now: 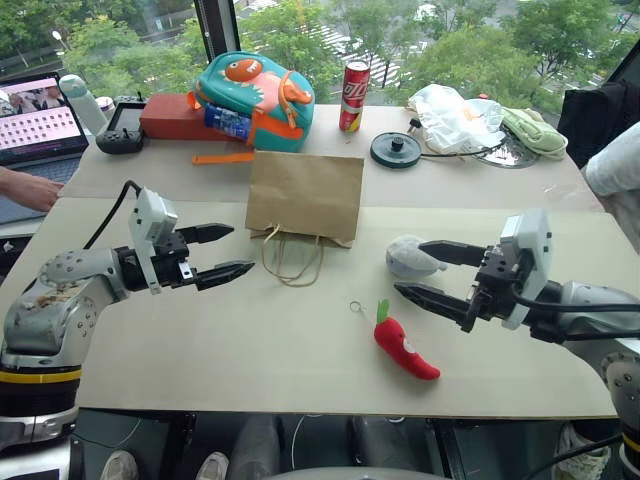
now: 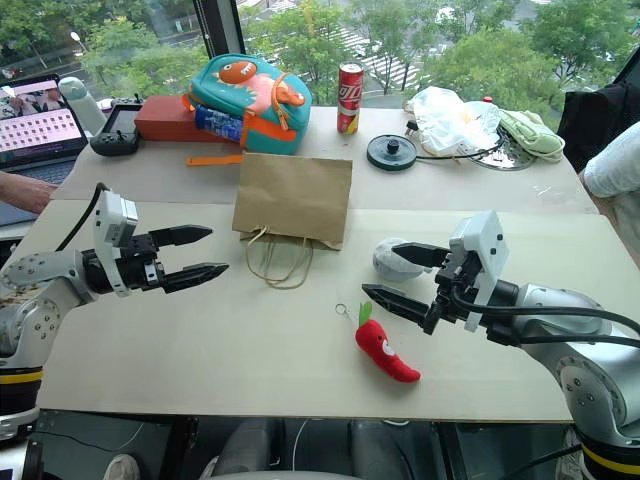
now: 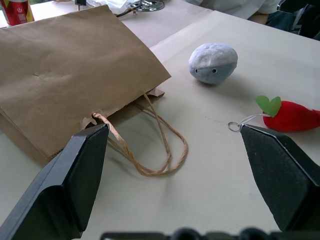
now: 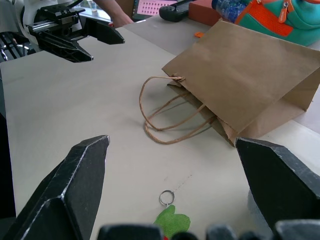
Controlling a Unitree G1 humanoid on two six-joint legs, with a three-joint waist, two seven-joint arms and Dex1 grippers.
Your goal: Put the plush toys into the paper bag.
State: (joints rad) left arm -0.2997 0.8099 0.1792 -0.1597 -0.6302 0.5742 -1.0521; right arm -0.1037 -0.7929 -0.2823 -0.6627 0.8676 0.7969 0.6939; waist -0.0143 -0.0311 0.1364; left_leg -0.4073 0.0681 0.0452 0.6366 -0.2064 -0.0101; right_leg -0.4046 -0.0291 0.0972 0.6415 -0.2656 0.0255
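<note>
The brown paper bag (image 1: 305,194) lies flat on the table with its cord handles (image 1: 292,257) toward me. A grey-and-white round plush toy (image 1: 413,257) rests to the right of the bag. The red chili plush toy (image 1: 403,346) with a green stem and a key ring lies nearer the front edge. My left gripper (image 1: 222,252) hovers open to the left of the handles, holding nothing. My right gripper (image 1: 428,270) is open too, one finger beside the grey toy, the other just above the chili; it grips neither.
A teal-and-orange dinosaur backpack (image 1: 256,100), a red box (image 1: 176,117), a red can (image 1: 354,96), a black round object (image 1: 397,149) and a white plastic bag (image 1: 455,116) stand along the back. A laptop (image 1: 38,122) and a person's hand (image 1: 28,188) are at far left.
</note>
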